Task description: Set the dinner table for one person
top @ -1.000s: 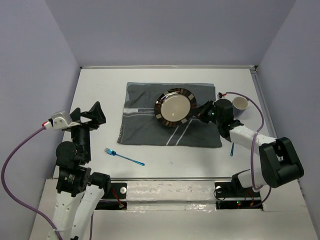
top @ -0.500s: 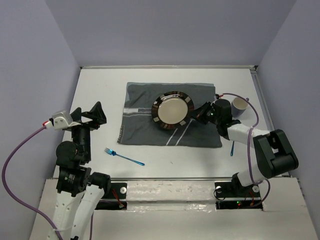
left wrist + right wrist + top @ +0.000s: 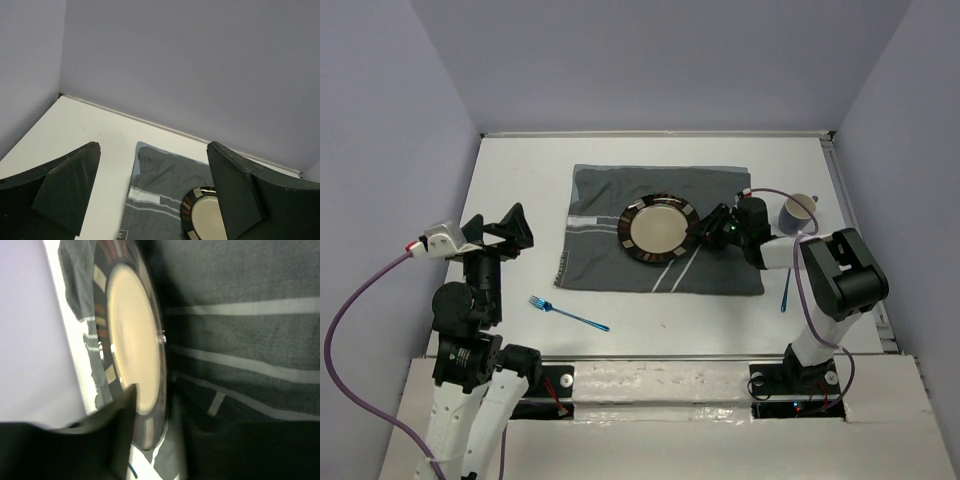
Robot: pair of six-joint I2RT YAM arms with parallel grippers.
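Right gripper (image 3: 704, 232) is opening around the plate (image 3: 658, 230) rim, sitting on the striped cloth (image 3: 600, 255) mid dinner table (image 3: 520, 170). Cup (image 3: 798, 212) sits just behind it by the right edge. Left gripper (image 3: 496, 226) is spread wide over the left edge, with the fork (image 3: 568, 313) near the front edge.

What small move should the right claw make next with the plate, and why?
Probably finish opening the right claw and back away. The claw's fingers are parted at the plate's right rim, and the plate is already about over the middle of the cloth, so little carrying seems left.
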